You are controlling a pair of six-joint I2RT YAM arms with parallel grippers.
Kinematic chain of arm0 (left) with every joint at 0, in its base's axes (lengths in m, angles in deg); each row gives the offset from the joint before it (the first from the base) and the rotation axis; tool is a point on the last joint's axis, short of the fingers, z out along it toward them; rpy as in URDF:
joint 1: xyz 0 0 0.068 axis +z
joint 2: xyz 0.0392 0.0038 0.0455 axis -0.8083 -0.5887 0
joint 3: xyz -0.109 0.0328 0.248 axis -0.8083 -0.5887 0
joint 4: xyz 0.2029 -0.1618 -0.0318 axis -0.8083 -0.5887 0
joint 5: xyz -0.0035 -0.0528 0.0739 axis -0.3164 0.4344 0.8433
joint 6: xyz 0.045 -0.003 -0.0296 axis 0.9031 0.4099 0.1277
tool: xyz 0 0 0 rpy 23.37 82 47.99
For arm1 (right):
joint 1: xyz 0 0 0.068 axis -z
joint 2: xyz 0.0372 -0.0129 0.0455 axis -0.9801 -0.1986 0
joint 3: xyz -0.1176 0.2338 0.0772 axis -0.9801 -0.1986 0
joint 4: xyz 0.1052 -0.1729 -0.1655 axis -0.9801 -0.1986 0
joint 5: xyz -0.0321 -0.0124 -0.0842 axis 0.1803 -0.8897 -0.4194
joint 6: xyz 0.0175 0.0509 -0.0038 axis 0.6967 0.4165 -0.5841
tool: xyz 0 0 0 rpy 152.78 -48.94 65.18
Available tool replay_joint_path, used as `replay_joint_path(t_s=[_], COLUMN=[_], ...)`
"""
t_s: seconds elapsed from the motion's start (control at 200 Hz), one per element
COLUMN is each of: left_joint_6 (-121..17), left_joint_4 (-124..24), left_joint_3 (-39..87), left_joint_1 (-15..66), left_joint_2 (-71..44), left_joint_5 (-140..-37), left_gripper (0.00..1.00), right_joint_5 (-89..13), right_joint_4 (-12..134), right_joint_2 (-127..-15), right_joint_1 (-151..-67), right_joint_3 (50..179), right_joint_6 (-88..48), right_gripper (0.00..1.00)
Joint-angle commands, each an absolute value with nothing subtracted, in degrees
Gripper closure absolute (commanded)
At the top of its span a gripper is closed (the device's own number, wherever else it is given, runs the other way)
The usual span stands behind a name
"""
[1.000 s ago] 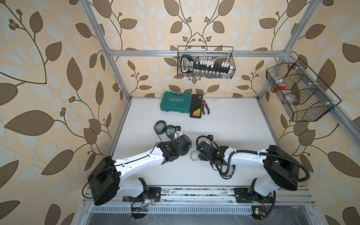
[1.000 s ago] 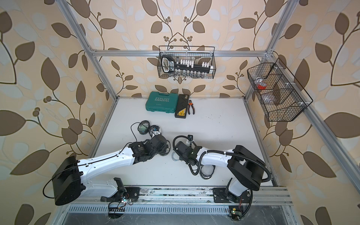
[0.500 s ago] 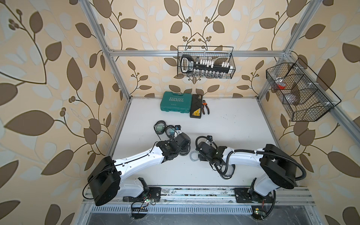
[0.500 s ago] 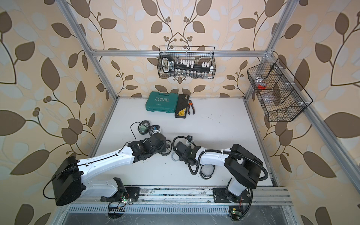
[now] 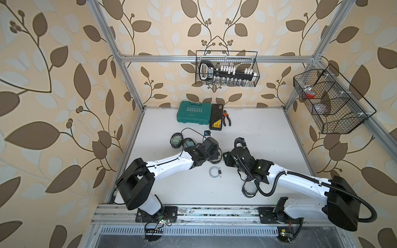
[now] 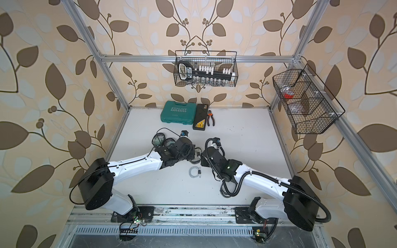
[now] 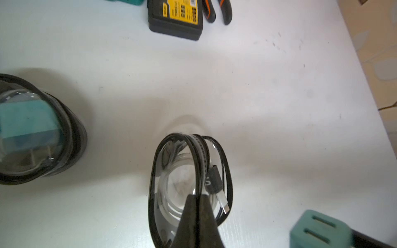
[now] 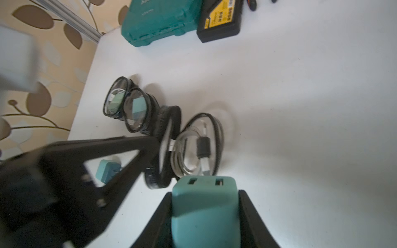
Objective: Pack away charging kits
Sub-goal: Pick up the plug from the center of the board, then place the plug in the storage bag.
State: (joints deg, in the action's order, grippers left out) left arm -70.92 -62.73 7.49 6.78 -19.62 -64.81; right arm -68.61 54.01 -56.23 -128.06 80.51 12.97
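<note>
My left gripper (image 7: pixel 197 196) is shut on the black rim of an open clear pouch (image 7: pixel 171 171), holding it on edge on the table. A coiled cable (image 7: pixel 214 178) lies inside that pouch. My right gripper (image 8: pixel 205 193) is shut on a teal plug adapter (image 8: pixel 205 206), just short of the pouch mouth (image 8: pixel 193 146). In both top views the two grippers (image 5: pixel 214 153) (image 5: pixel 225 158) meet mid-table. Two more pouches (image 5: pixel 175 140) (image 5: pixel 189 142) hold teal adapters. A loose coiled cable (image 5: pixel 214 171) and a loose adapter (image 5: pixel 207 133) lie on the table.
A teal EXPLOIT case (image 5: pixel 194 112), a black case with a yellow label (image 5: pixel 217 120) and pliers (image 5: pixel 226 117) sit at the back. Wire baskets hang on the back wall (image 5: pixel 226 70) and the right wall (image 5: pixel 328 101). Another pouch (image 5: pixel 249 190) lies under my right arm.
The right jaws have narrowed onto the teal adapter. The right wrist has risen, uncovering the loose cable coil. The left arm has moved sideways.
</note>
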Motion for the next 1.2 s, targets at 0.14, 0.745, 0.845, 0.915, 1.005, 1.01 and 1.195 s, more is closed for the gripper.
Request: replay_joint_path(t_s=[0.14,0.745,0.845,0.915,1.005,1.01,1.195], left_joint_6=[-69.0,-69.9,-70.1,-70.0,-70.0,-70.0,-71.0], left_joint_4=[-55.1,-43.8,-42.8,-42.3,-40.9,-40.8,-38.5], left_joint_3=[8.8,1.3,0.6,0.6,0.3,0.3,-0.4], left_joint_1=[7.4,7.5,7.5,7.5,7.5,7.5,7.6], left_joint_2=[-21.5,-17.0,-16.5,-16.9,-17.2,-17.2,-18.0], left_joint_5=[-70.2,-76.6,-76.4,-77.0,-77.9,-78.0,-79.6], left_gripper=[1.00,1.00,1.00,1.00,1.00,1.00,1.00], right_joint_5=[-61.4,-57.1,-56.8,-56.3,-55.8,-55.8,-56.1], right_joint_4=[60.1,68.2,68.7,68.8,69.0,69.0,69.5], right_joint_2=[-62.6,-70.4,-72.0,-72.8,-73.4,-73.5,-73.9], right_joint_1=[-122.2,-118.4,-118.4,-118.4,-118.3,-118.3,-118.4], right_joint_3=[82.6,78.5,78.6,79.0,79.3,79.3,79.5], right_joint_6=[8.0,8.7,9.2,9.1,8.7,8.7,8.7], right_gripper=[0.79,0.83,0.84,0.84,0.85,0.85,0.84])
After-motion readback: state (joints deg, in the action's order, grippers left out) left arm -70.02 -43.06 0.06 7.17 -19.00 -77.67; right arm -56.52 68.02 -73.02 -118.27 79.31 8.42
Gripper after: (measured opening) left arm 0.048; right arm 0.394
